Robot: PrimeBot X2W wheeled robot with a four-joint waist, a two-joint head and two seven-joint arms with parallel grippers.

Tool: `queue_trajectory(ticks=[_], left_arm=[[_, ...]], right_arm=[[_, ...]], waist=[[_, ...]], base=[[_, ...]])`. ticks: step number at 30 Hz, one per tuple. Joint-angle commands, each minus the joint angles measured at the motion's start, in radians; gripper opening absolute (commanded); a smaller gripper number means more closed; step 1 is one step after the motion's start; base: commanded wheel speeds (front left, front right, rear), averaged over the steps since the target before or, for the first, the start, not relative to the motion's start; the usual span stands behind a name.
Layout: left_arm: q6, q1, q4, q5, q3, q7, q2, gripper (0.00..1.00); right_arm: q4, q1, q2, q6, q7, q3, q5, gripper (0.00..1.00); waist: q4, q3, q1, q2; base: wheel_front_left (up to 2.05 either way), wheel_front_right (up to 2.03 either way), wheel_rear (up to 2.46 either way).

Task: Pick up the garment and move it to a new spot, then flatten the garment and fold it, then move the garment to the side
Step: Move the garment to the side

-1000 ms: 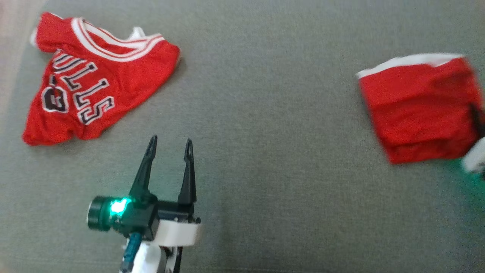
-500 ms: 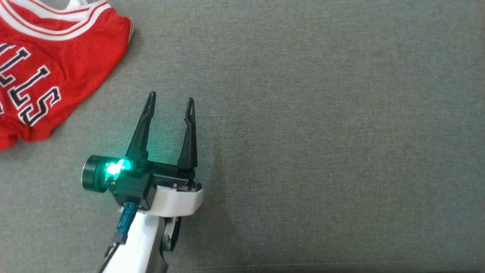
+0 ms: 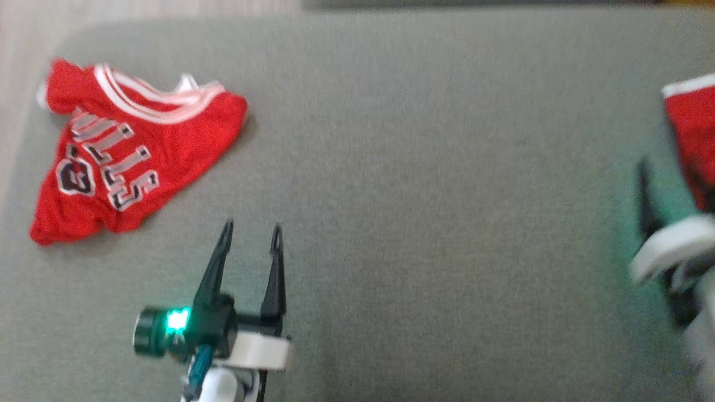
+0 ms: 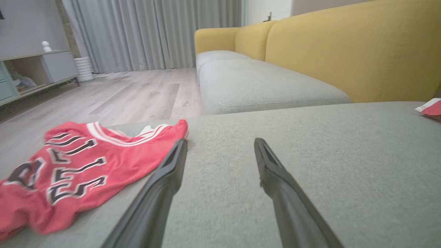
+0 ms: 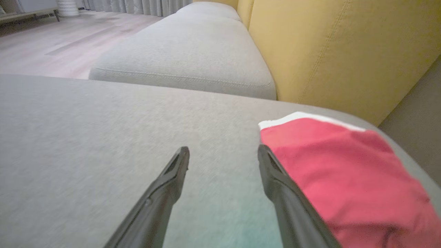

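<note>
A: What is the right wrist camera giving you?

B: I am seeing the right gripper (image 5: pixel 223 150) with its two fingers (image 5: pixel 165 186) standing wide apart, the grey cushion (image 5: pixel 86 137) showing between them.

A: And the garment (image 5: pixel 344 172)?

B: It is lying folded and flat on that cushion, at the finger on the view's right; I cannot tell if they are touching. The yellow backrest (image 5: pixel 327 51) is rising behind it.
</note>
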Motion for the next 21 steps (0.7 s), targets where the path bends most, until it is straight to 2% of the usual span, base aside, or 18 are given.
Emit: queue_trajectory(ticks=[1,5,11,16,21], left_arm=[[0.007,-0.009,-0.027,-0.004,0.042,-0.005,0.001,1.00],[0.010,0.047,0.011,-0.006,0.061,-0.005,0.001,1.00],[0.000,0.079,0.001,0.015,0.090,-0.005,0.008,1.00],[-0.001,0.108,-0.012,0.035,0.106,-0.005,0.014,1.00],[-0.003,0.139,-0.016,0.047,0.116,-0.005,0.016,1.00]], right_arm=[[-0.031,0.015,-0.019,0.007,-0.014,0.016,0.007,1.00],[-0.107,0.146,0.099,0.007,-0.029,0.047,0.021,1.00],[-0.409,0.374,0.248,0.007,-0.031,0.050,-0.022,1.00],[-0.541,0.510,0.300,0.007,-0.031,0.040,-0.067,1.00],[-0.573,0.564,0.312,0.007,-0.031,0.033,-0.074,1.00]], waist=[[0.026,-0.123,0.0003,0.0000],[0.043,-0.225,0.0003,0.0000],[0.059,-0.283,0.0003,0.0000],[0.052,-0.308,0.0003,0.0000],[0.043,-0.315,0.0003,0.0000]], base=[[0.00,0.00,0.00],[0.00,0.00,0.00],[0.00,0.00,0.00],[0.00,0.00,0.00],[0.00,0.00,0.00]])
